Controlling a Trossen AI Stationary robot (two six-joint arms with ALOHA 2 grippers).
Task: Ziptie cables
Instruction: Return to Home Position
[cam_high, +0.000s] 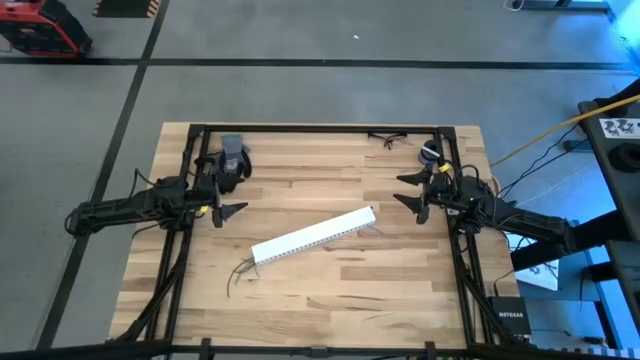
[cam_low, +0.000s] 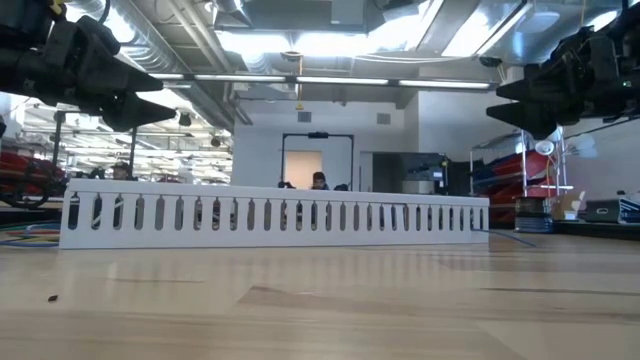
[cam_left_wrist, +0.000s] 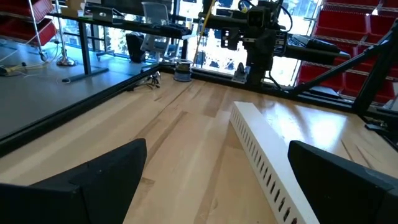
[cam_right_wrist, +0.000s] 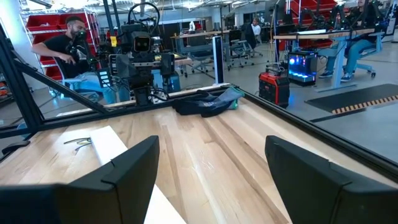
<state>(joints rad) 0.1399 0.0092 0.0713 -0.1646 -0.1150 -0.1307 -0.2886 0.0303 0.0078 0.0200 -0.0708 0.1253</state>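
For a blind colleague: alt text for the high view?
A white cable duct lies diagonally on the table, thin cables trailing from its lower-left end. The left gripper and right gripper hover open at either side, clear of it.

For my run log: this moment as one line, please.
left gripper: open, left side; right gripper: open, right side; white duct: diagonal, centre; cables: ends showing
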